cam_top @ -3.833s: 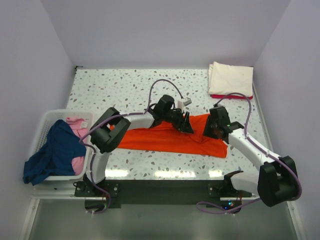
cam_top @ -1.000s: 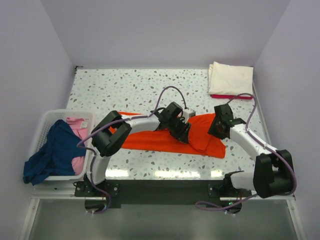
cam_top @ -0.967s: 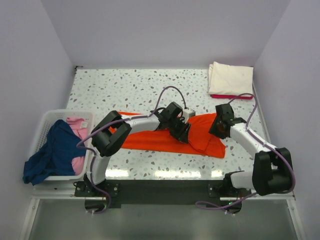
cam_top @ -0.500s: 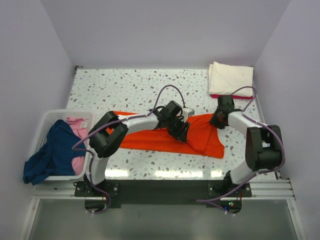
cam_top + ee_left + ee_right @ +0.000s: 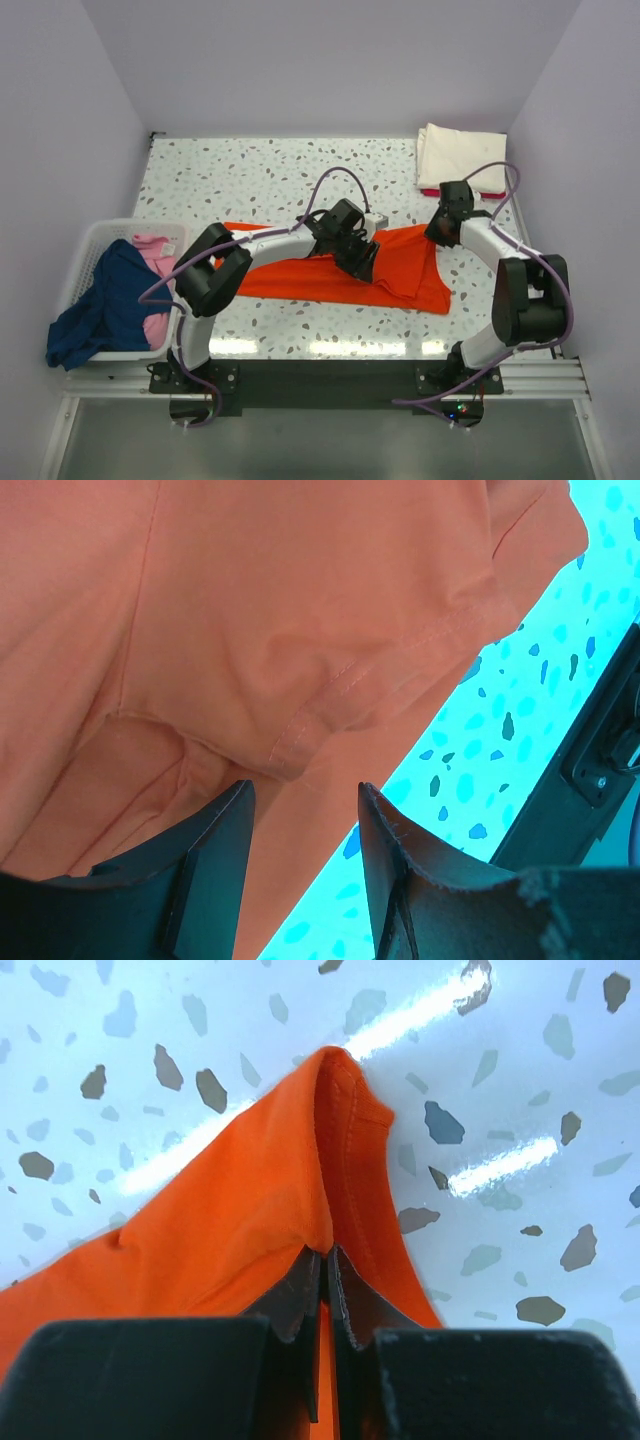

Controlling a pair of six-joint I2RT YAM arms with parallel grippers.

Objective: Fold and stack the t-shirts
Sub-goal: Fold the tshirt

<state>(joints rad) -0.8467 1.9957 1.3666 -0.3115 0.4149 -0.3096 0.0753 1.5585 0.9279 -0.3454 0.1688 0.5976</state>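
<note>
A bright orange t-shirt (image 5: 300,280) lies spread across the middle of the speckled table. My right gripper (image 5: 438,232) sits at its far right corner and is shut on a pinched ridge of the orange cloth (image 5: 230,1210); the jaws (image 5: 325,1255) meet on the fabric. My left gripper (image 5: 362,262) hovers over the shirt's middle right part. Its fingers are open (image 5: 303,800) above a stitched hem fold (image 5: 300,742), with nothing between them. A cream-white t-shirt (image 5: 460,157) lies folded on a red one (image 5: 450,192) at the back right.
A white slatted basket (image 5: 95,240) stands off the table's left edge, holding a navy blue shirt (image 5: 105,305) and a pink one (image 5: 155,255). Walls enclose the table (image 5: 250,170) at the back and both sides.
My right gripper has moved toward the back to the shirt's far right corner and closed on the cloth. The left gripper has stayed open over the shirt.
</note>
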